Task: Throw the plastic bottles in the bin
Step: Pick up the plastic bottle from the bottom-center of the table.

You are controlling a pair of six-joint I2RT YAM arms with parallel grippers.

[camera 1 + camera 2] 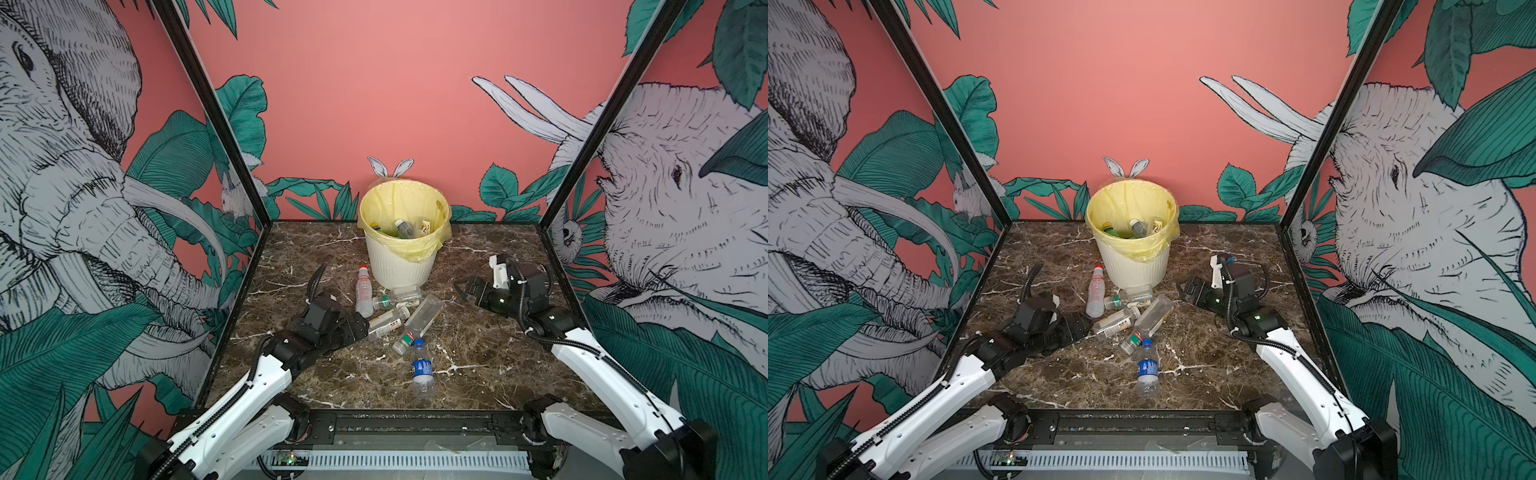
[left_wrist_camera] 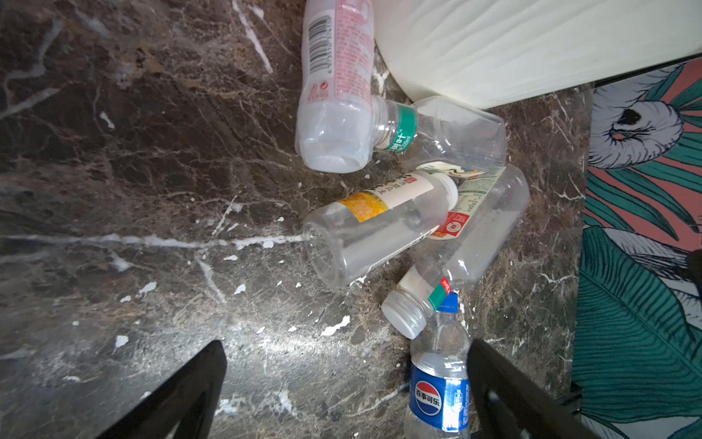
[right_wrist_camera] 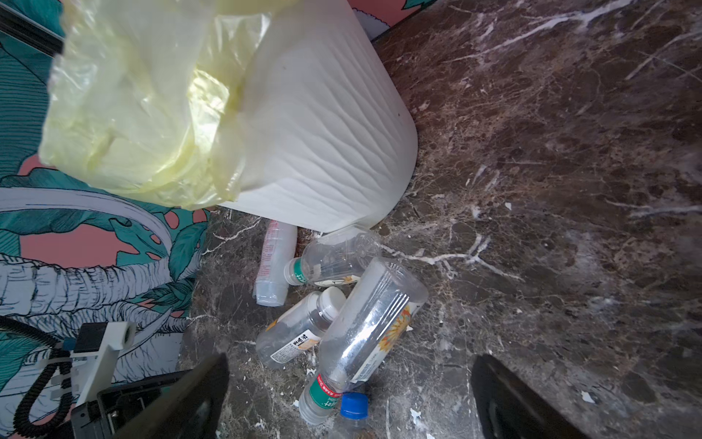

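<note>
Now, bin (image 1: 401, 266): is standing upright at the far middle of the marble table (image 1: 478, 353).
Red-capped bottle (image 1: 363, 291): is lying just left of the bin, long axis near-to-far, cap pointing away.
Green-banded bottle (image 1: 399, 297): is lying crosswise at the bin's base, cap pointing left.
White-capped bottle (image 1: 386, 320): is lying slantwise, cap pointing far-right.
Large clear bottle (image 1: 424, 316): is lying slantwise, neck pointing near-left.
Blue-capped bottle (image 1: 423, 370): is lying nearest the front, cap pointing away.
Left gripper (image 2: 345, 347): is hovering left of them, fingers spread, grasping nothing.
Right gripper (image 1: 463, 291): is hovering to their right, fingers spread, empty.
</note>
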